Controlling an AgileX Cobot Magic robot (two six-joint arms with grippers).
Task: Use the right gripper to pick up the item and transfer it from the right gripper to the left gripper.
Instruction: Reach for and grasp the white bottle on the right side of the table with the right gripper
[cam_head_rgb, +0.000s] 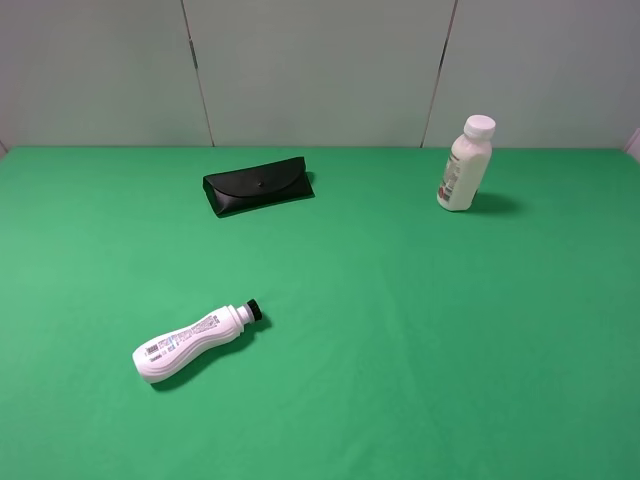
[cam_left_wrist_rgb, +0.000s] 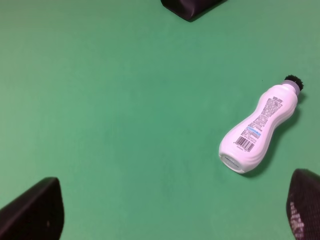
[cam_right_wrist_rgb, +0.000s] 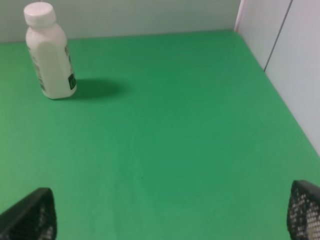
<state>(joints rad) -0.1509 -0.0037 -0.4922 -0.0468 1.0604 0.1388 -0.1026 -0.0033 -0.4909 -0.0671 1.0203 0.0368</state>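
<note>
so the right gripper is gaping, empty; the item stands upright well ahead of it

On green table, black case and sideways curvy bottle

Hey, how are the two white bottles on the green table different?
The stubby bottle stands upright at the far right; the curvy bottle lies on its side at the near left. The stubby bottle has a wide white cap, the curvy bottle a small black one. The stubby bottle is straight-sided, the curvy bottle pinched at the waist. Both are white with printed labels and rest on the green table.
</note>
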